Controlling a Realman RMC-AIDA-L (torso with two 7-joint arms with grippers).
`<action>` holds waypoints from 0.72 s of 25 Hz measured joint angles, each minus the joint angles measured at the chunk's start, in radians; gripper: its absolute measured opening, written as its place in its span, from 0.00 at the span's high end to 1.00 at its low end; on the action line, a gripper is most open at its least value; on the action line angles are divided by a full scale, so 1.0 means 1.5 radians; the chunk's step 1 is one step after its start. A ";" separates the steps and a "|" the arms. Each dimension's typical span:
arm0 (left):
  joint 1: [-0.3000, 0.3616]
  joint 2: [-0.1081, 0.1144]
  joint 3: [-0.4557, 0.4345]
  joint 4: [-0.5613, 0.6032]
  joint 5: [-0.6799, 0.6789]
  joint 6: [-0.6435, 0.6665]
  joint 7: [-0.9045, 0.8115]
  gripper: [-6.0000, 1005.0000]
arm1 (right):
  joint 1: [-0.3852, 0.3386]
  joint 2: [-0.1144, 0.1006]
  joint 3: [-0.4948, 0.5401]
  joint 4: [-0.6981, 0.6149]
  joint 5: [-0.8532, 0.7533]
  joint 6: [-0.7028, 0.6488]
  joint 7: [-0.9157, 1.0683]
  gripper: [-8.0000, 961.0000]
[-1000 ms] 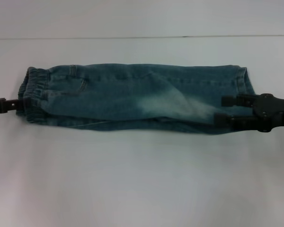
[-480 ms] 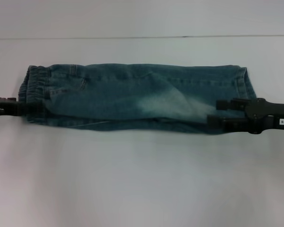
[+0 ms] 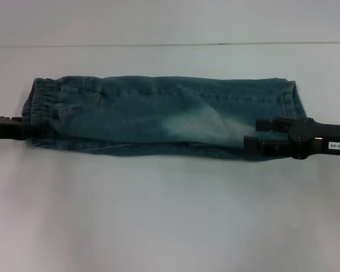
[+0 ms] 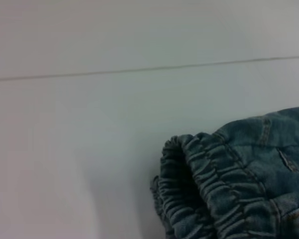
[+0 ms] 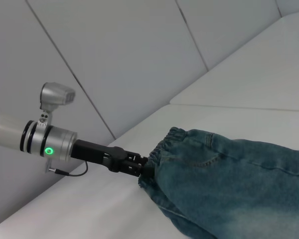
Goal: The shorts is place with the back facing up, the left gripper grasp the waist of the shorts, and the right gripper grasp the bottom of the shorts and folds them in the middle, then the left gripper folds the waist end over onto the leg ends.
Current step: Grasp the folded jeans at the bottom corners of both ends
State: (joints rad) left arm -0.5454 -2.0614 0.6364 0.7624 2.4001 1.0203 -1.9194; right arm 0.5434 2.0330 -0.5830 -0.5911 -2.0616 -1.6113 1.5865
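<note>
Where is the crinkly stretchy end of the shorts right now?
In the head view the waist is at the left end of the shorts, on the white table, where the left hand reaches it.

I note the right gripper (image 3: pixel 256 131) is black, white label reading 140-06. The left gripper (image 5: pixel 139 167) is black; silver wrist, green light, thin cable.

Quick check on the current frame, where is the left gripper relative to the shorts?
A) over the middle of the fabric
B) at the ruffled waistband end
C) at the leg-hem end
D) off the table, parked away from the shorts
B: in the right wrist view the left gripper meets the gathered waist of the shorts; the head view shows the right gripper at the opposite, hem end.
</note>
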 joint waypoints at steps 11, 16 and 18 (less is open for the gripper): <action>0.000 -0.015 0.003 0.004 -0.009 0.007 0.021 0.41 | 0.009 0.001 -0.009 0.007 0.000 0.022 0.000 0.02; -0.002 -0.015 0.004 0.006 -0.009 0.017 0.024 0.53 | 0.012 0.002 -0.009 0.007 0.000 0.026 0.000 0.02; -0.002 -0.015 0.004 0.008 -0.009 0.023 0.025 0.58 | 0.013 0.004 -0.009 0.007 0.000 0.032 0.000 0.02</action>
State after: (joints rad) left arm -0.5490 -2.0836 0.6428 0.7746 2.3869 1.0548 -1.8824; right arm 0.5628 2.0384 -0.5972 -0.5810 -2.0615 -1.5633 1.5861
